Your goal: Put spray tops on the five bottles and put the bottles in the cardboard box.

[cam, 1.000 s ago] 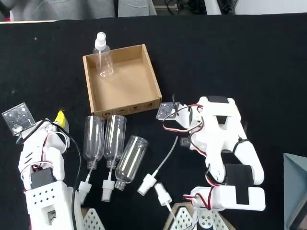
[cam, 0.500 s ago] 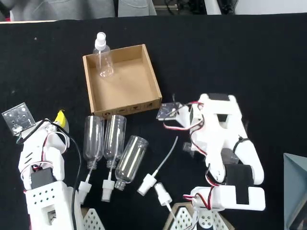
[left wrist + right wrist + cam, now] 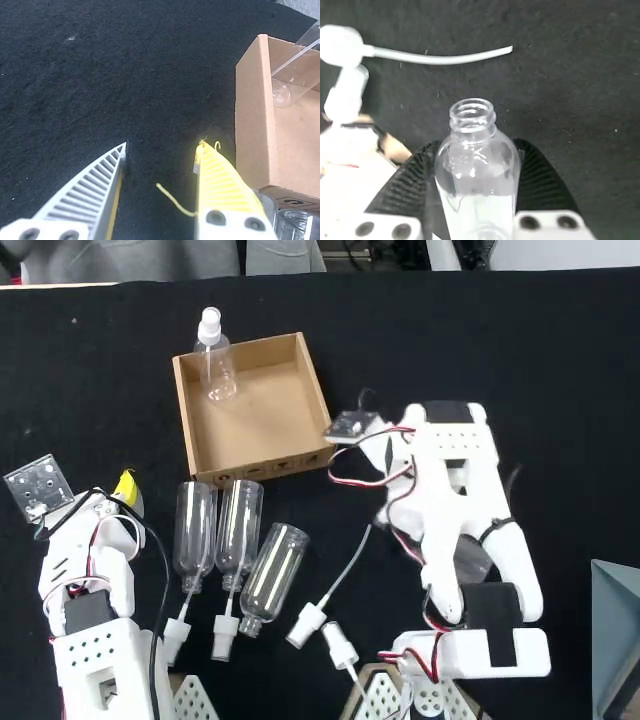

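**Capping under way:** the right end effector has its ribbed fingers closed on the body of an open-necked bottle. The bare neck pokes out past the fingertips over the black bench, right of centre. The right arm stretches from its near base toward the far side, ending beside the near right corner of the cardboard box.

At the near left, the left end effector hangs half open and empty over bare bench, just left of the box.

One capped bottle leans in the box's far left corner. Three more lie side by side just near of the box:
- The left bottle and the middle bottle each have a spray head at the neck, though whether it is seated cannot be told.
- The right bottle has a bare neck.

A long-tubed spray top and a second spray top lie loose just right of them.

The next move likely calls for the free arm to pick up a loose top and thread its thin tube into the narrow neck, with the bottle held steady.
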Tool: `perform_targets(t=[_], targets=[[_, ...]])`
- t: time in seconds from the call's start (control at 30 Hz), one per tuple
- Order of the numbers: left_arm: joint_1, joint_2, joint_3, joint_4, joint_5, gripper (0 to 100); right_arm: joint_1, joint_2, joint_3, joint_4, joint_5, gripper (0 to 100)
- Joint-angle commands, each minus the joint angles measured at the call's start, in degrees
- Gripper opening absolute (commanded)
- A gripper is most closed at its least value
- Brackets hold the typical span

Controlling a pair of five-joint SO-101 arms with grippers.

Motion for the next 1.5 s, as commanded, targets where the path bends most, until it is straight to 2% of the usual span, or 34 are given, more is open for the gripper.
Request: perform_targets(t=[0.0, 0.2, 0.63, 0.93, 1.47], targets=[[0.0, -0.7, -0.8, -1.2, -0.5, 21, -4.0, -3.6, -5.1, 1.1, -8.7, 7.5], [0.0, -0.7, -0.8, -1.2, -0.5, 21, -7.1, -3.6, -6.7, 1.1, -17.8, 7.5], [-0.2, -0.7, -0.8, -1.2, -0.5, 21, -7.9, -7.3, -6.7, -1.4, -28.0, 7.5], [-0.1, -0.7, -0.8, -1.2, -0.5, 21, -7.8, -15.0, -4.6, -2.0, -30.6, 7.5], [0.0, -0.7, -0.8, -1.2, -0.5, 21, -7.6, -32.0, 11.0, -13.8, -31.3, 7.5]])
